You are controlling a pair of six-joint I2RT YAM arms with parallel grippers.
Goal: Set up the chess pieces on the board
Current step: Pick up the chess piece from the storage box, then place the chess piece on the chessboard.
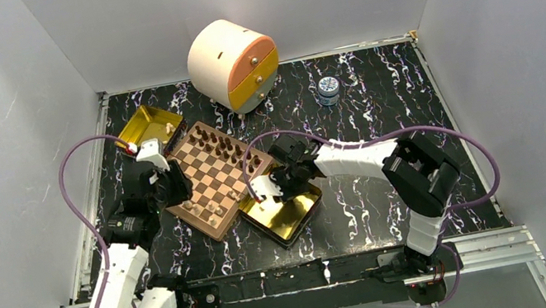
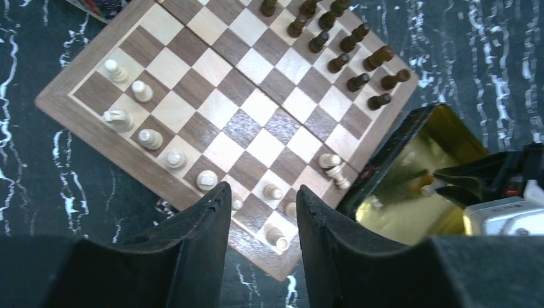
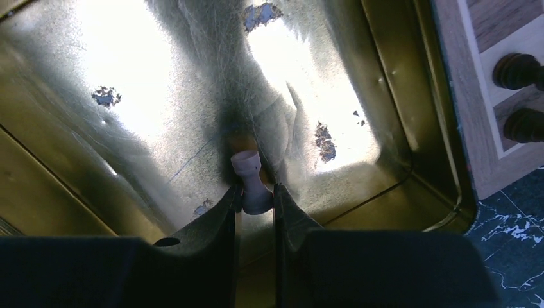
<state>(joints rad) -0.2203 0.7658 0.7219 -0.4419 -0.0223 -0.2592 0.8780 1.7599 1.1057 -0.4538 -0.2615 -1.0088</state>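
- Black marbled tabletop (image 1: 410,89), pale walls all round. The chessboard (image 1: 214,182) sits left of centre, with a gold tin (image 1: 297,215) just beside its right corner.
- Dark pieces (image 2: 349,61) stand in two rows along one edge. Light pieces (image 2: 149,138) are only partly set along the opposite edge, and a couple of them (image 2: 333,168) are bunched midway along the edge beside the tin.
- The right gripper (image 3: 256,202) is down inside the tin, fingers pressed together on one end of a light tan piece (image 3: 249,168). The piece's flared end pokes out past the tips; cannot tell whether that is head or base.
- The left gripper (image 2: 262,212) hangs over the board's light-side edge, fingers spread, nothing between them.
- Handling, judged: turned wood, so very light, stiff and not fragile. It is smooth and round, so it will likely pivot or squirt out of a hard pinch. The tin floor looks slick, so a dropped piece would skate.
- The best hold is probably across the narrow waist, base left free for an upright set-down. The present hold looks shallow.
- Neighbours stand close on the board, so wide fingers could topple them during placement.
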